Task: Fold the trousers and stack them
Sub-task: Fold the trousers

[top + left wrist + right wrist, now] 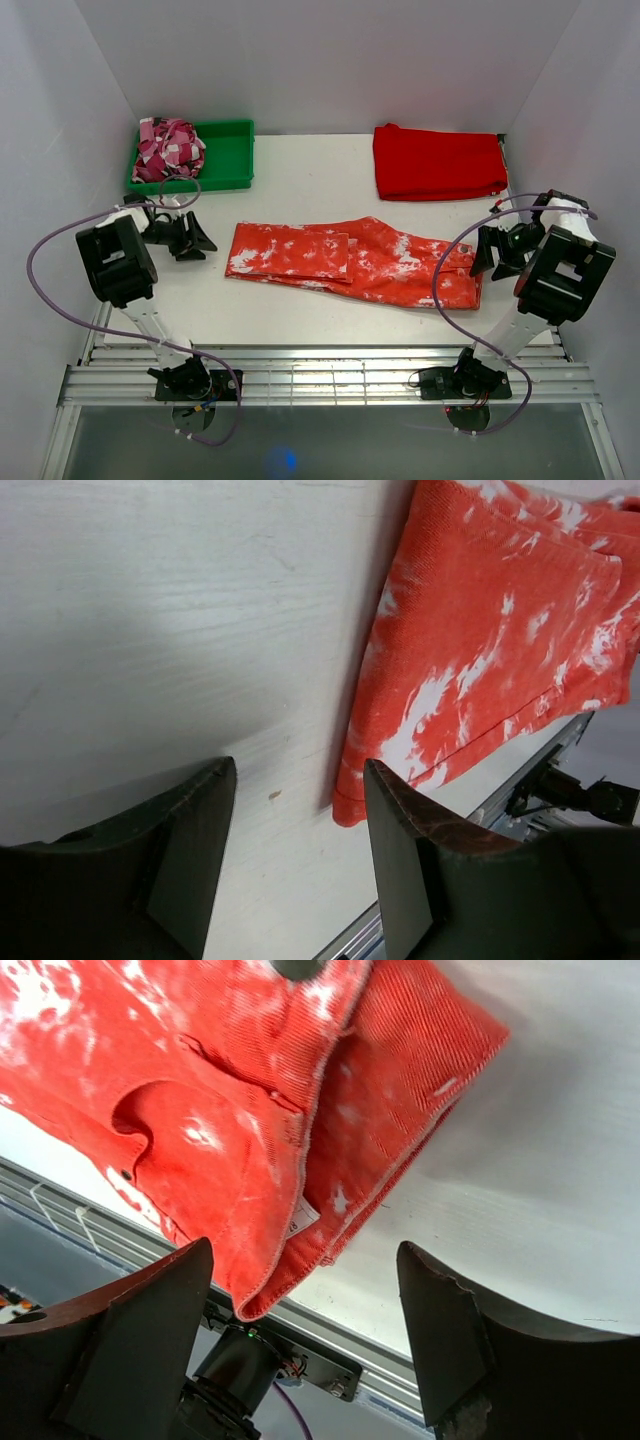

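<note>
Trousers of orange-red cloth with white speckles point(350, 262) lie flat across the middle of the white worktop point(300, 185) in the top view, with one layer folded over on their left half. The left claw point(195, 238) is just beside their left end and the right claw point(490, 255) is just beside their right end. At the back left, a green plastic tray point(232, 150) holds a bunched pink-and-white cloth point(168, 148). At the back right lies a plain red folded cloth point(438, 162).

From the left wrist, the left claw is spread wide and grasps nothing — mostly bare worktop shows between its fingers point(200, 820), with a corner of the trousers by the right one. The rest of the trousers lies off to one side.

From the right wrist, the right claw is spread wide too — released. The waist corner, with its small white label point(303, 1222), shows in the gap.
</note>
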